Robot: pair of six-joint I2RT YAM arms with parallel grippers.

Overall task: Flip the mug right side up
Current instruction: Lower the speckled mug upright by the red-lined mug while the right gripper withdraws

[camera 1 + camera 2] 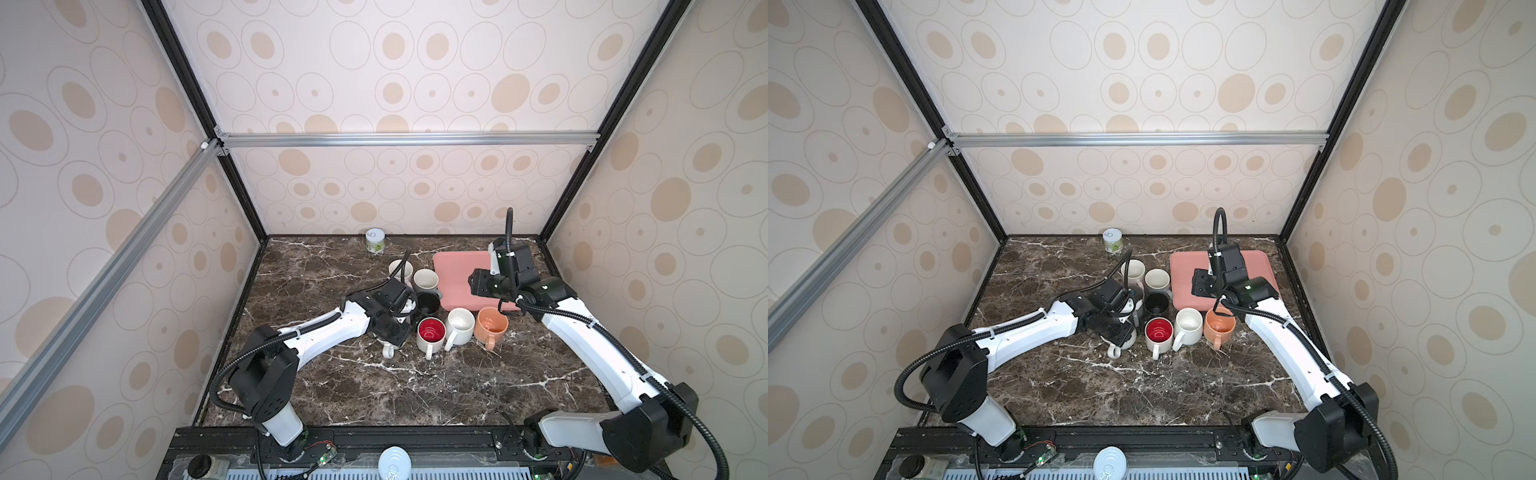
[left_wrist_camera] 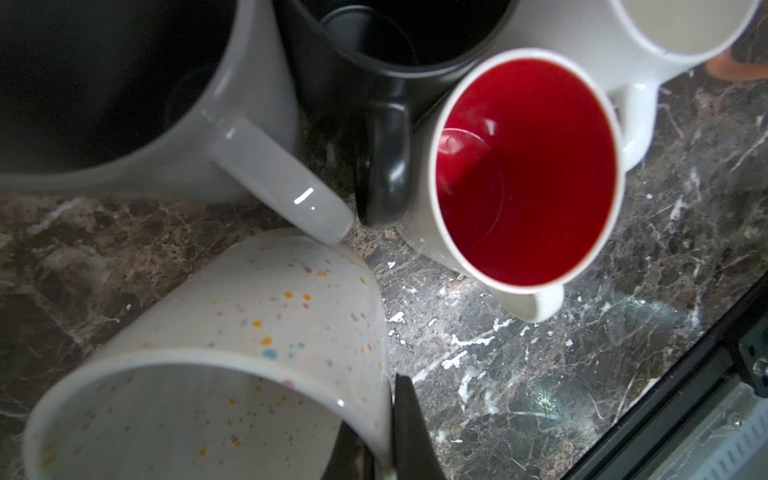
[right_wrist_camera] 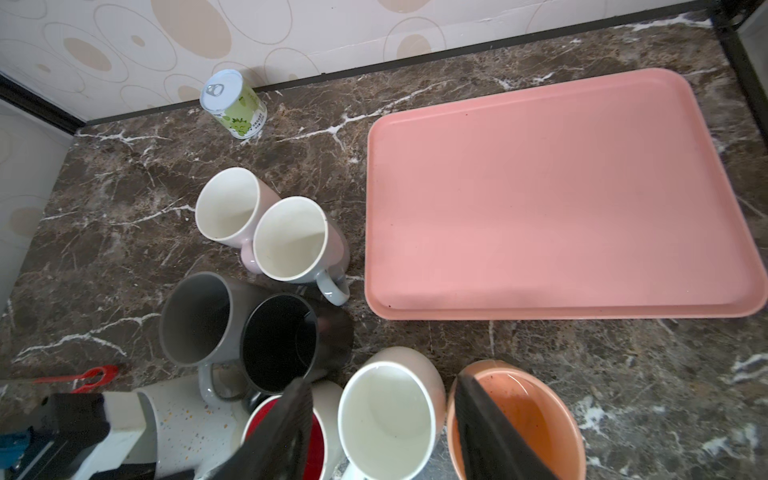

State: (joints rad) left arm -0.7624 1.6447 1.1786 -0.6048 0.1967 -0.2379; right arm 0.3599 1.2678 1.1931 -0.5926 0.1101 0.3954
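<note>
Speckled mug (image 2: 232, 332) tilted, left hand (image 2: 382, 440) clamping rim | right hand (image 3: 386, 419) released | marble tabletop (image 1: 415, 395) | patterned walls (image 1: 374, 83)

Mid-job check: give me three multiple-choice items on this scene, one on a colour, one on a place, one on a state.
1. The tray is: A pink, B blue, C green.
2. The can stands: A on the tray, B by the back wall, C inside a mug.
3. The left gripper is: A wide open, B shut on the speckled mug's rim, C resting on the tray.
Answers: 1 A, its surface shows pink; 2 B, it stands beside the wall; 3 B, it pinches that rim in the left wrist view.
</note>
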